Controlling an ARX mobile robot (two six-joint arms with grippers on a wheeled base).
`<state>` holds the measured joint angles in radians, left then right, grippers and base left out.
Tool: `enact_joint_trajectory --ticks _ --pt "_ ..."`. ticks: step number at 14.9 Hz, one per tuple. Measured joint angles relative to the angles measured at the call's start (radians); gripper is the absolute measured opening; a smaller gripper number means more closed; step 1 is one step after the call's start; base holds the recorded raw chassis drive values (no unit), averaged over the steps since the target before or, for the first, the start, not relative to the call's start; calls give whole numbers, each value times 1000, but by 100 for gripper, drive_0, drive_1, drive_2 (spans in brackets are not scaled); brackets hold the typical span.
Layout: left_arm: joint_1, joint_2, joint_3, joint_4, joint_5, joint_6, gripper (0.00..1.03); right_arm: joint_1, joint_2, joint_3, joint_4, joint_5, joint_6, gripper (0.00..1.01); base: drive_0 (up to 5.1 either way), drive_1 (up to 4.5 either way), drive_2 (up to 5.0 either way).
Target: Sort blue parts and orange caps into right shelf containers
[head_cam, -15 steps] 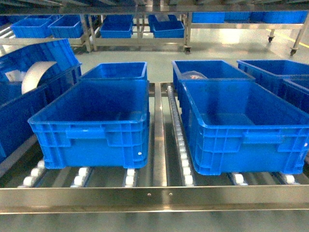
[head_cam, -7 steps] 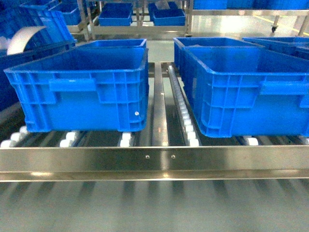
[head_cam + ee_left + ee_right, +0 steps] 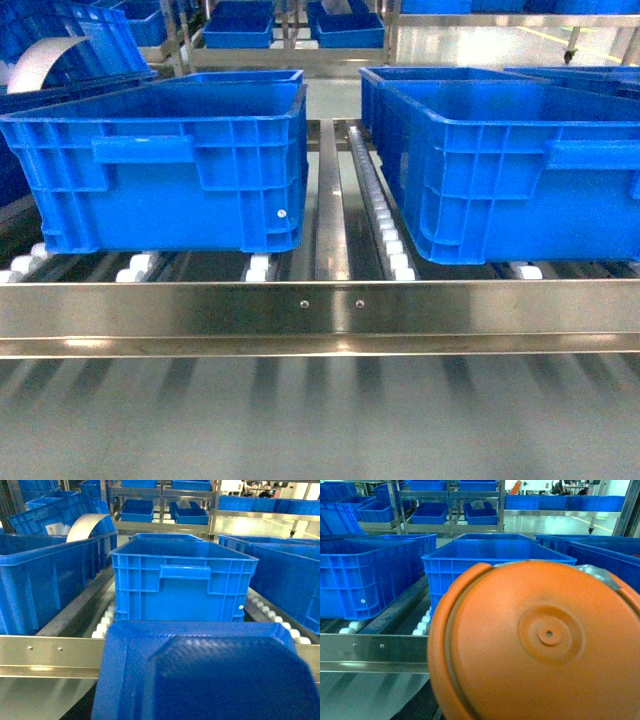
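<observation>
A blue part (image 3: 200, 675) with a ribbed, angled face fills the bottom of the left wrist view, close to the camera and in front of a blue crate (image 3: 182, 587). It hides my left gripper's fingers, which carry it. A large orange cap (image 3: 540, 645) with a small centre boss fills the right wrist view in the same way, hiding the right gripper's fingers. It hangs before another blue crate (image 3: 470, 560). In the head view the two front shelf containers (image 3: 160, 170) (image 3: 520, 170) stand side by side on rollers. Neither gripper shows there.
A steel front rail (image 3: 320, 305) runs across the shelf edge, with white rollers (image 3: 390, 240) behind it and a steel divider between the lanes. More blue crates stand behind and to both sides. A white curved sheet (image 3: 87, 527) sits in a tilted crate at left.
The head view has dropped and come closer: the crates, seen from above before, now show their side walls, and the steel rail has risen in the frame.
</observation>
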<state>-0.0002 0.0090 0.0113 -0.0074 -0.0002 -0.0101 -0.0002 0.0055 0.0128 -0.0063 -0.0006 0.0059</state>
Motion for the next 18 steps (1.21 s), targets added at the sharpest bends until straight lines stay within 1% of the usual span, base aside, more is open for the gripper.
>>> enact_joint_trajectory --ticks 3,17,18 --pt "0 0 0 0 0 0 42 0 0 0 0 0 0 44 0 0 0" --pt "0 0 0 0 0 0 42 0 0 0 2 0 0 44 2 417 -414" --pt "0 0 0 1 0 0 42 0 0 0 0 0 0 44 9 176 -158"
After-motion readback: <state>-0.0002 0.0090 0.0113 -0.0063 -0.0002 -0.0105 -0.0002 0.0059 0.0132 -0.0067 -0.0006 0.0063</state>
